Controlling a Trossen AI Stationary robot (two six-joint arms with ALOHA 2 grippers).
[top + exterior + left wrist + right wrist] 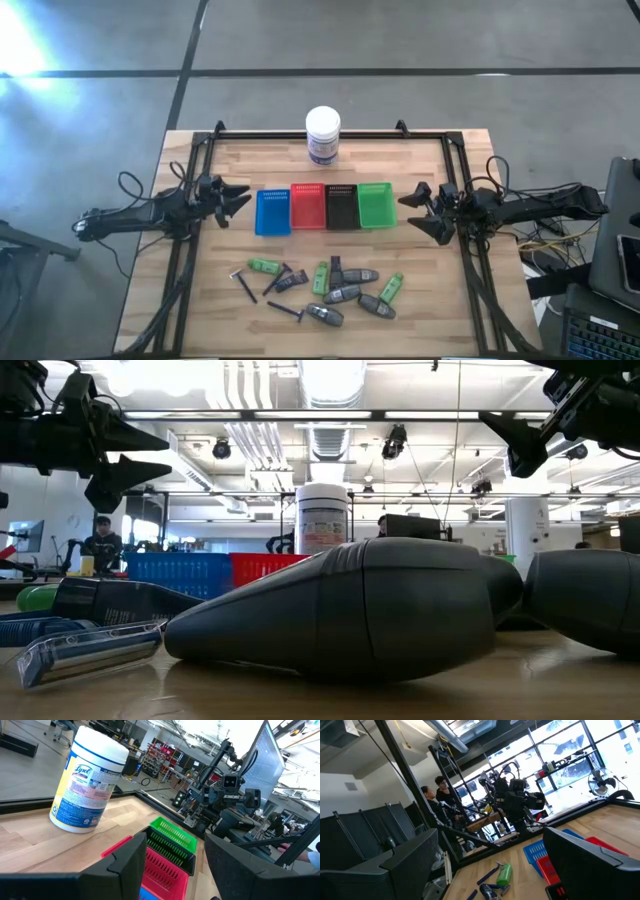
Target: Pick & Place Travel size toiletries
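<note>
High view is showing both arms waiting beside the tray row, left gripper (238, 201) and right gripper (415, 211) spreading their jaws, empty. Small green and grey travel toiletries (325, 290) are lying scattered near the table's front edge; picking apparently hasn't begun, calling for a descent onto one item.

Four slotted trays seen in row: blue tray (272, 211), red tray (306, 206), black tray (341, 205), green tray (376, 203). White wipes canister (323, 135) with blue-edged label, pink band seen in left wrist view. Toiletries: green tubes (264, 266), grey mini bottles (377, 305), dark-handled razors (244, 286). Tabletop (440, 300) light wood grain, black frame. Both arms dark.
</note>
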